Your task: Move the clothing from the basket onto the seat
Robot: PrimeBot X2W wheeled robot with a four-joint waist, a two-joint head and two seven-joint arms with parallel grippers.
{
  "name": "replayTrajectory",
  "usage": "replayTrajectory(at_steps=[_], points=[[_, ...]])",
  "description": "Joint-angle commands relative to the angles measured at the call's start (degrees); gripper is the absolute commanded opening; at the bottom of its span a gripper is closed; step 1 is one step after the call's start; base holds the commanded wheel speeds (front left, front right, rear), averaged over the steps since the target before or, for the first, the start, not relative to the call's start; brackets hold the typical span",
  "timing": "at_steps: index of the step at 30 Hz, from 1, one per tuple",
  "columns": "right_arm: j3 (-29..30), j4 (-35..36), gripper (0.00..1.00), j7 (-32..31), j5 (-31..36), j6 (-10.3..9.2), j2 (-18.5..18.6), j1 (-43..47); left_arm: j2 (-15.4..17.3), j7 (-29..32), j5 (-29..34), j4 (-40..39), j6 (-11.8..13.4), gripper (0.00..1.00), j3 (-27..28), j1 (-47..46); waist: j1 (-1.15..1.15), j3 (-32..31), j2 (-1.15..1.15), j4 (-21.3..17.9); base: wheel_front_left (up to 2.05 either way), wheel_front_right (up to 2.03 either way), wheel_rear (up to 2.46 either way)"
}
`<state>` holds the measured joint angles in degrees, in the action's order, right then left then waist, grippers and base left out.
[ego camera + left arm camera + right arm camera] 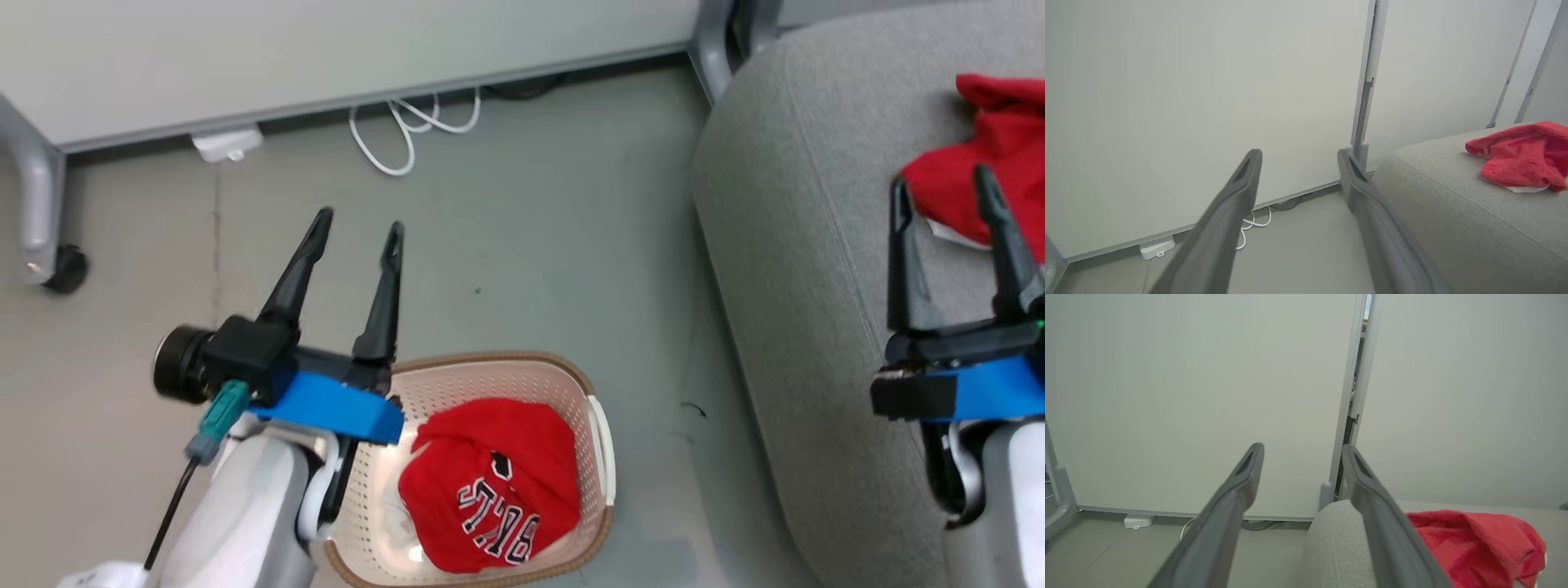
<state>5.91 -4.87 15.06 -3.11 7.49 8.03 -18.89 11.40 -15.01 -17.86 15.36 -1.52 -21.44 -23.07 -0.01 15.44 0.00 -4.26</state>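
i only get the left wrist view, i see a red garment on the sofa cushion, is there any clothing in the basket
Observer: Yes, a red jersey with black-and-white lettering lies crumpled in the basket.
Operator: ok and the other side, holding anything
Observer: No, the right end effector is open and empty above the seat, its fingers pointing level at the white panels beyond the red garment that lies there.
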Motion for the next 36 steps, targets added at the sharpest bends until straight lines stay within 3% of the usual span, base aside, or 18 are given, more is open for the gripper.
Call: replayTrajectory(at_steps=[1,17,36], points=[[-0.28,0.37,1.00,0.18,-0.13,0.02,-0.52,1.90,-0.46,-0.22,0.47,-0.78,0.07,1.00,2.00,2.36,0.01,-2.97,0.00,2.20,0.00,0.00,0.00],[-1.52,-0.17,1.00,0.18,1.24,0.02,-4.05,11.12,-4.73,-0.20,4.39,-1.70,-2.93,1.00,12.11,13.48,0.01,-9.75,0.00,4.77,0.00,0.00,0.00],[-2.13,1.42,1.00,0.18,2.72,0.02,-5.16,16.86,-7.43,-0.21,7.23,-0.80,-5.11,1.00,16.82,16.43,0.01,-11.42,0.00,5.11,0.00,0.00,0.00]])
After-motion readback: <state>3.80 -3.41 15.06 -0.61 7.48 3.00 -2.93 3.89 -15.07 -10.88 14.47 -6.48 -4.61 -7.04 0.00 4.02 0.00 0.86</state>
